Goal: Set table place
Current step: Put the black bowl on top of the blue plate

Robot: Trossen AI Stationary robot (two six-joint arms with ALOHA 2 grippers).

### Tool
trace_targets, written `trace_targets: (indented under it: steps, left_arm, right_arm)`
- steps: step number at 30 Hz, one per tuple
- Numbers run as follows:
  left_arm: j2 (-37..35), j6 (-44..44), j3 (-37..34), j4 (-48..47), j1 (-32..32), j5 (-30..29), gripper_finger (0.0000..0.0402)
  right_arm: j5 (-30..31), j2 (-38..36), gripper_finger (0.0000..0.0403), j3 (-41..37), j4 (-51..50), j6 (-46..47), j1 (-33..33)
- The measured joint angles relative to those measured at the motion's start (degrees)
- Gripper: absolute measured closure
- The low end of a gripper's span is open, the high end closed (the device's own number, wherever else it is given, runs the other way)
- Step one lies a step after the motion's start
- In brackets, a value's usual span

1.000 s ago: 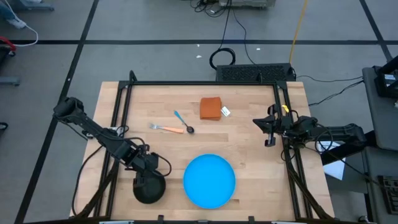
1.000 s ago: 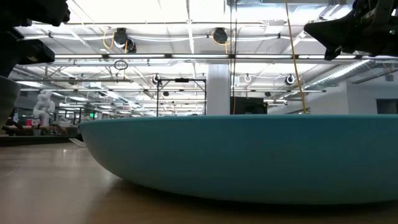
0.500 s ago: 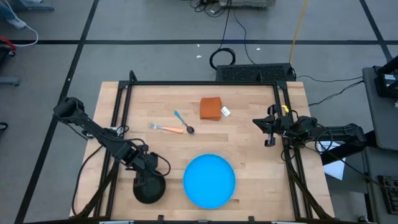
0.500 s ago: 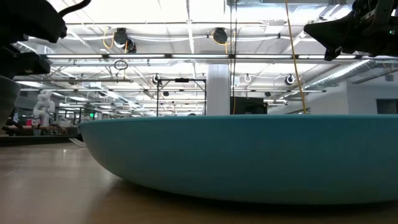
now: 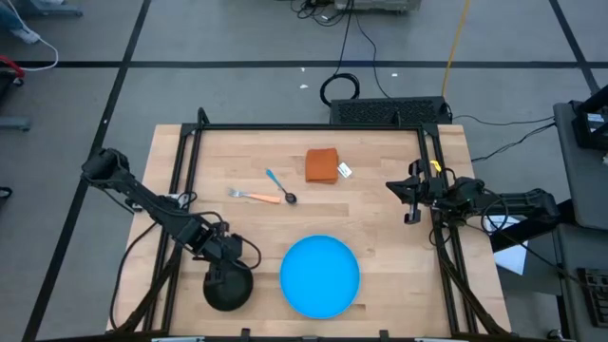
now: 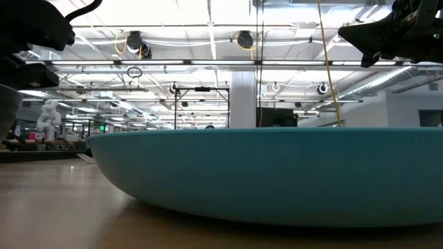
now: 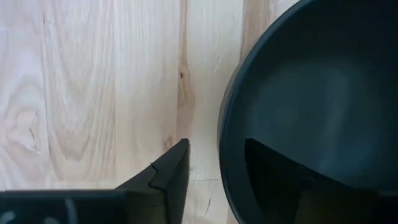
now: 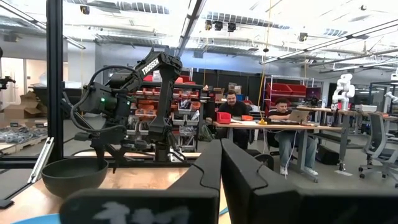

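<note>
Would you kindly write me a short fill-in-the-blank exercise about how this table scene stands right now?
1. The left gripper has one finger on each side of the ____ bowl's rim.
2. The fork and spoon lie beside the folded ____ cloth.
3. The blue plate holds ____.
4. The right gripper's fingers are ____.

Missing words: black; orange; nothing; shut

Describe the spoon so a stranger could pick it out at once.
On the light-wood table, look behind the blue plate, left of the folded orange cloth. The spoon has a blue handle and dark bowl; the fork beside it has an orange handle.
</note>
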Motion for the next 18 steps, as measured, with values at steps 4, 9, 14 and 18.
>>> trace_targets:
  steps: [4, 9, 14, 18]
  left_arm:
    - [0.0, 2.12, 0.0, 0.15, 0.04, -1.38, 0.0301]
    - [0.0, 9.27, 0.0, 1.7, 0.11, -1.58, 0.038]
    - [0.0, 14.81, 0.0, 3.92, 0.45, 0.48, 0.0386]
    - [0.0, 16.53, 0.0, 5.61, 2.44, 3.51, 0.0394]
  right_arm:
    - [0.0, 0.0, 0.0403, -0.02, -0.02, -0.01, 0.01]
    - [0.0, 0.0, 0.0403, 0.0, 0.0, -0.06, -0.01]
    - [0.02, 0.0, 0.0403, 0.0, 0.0, -0.06, -0.01]
    - [0.02, 0.0, 0.0403, -0.01, -0.02, -0.06, 0.0]
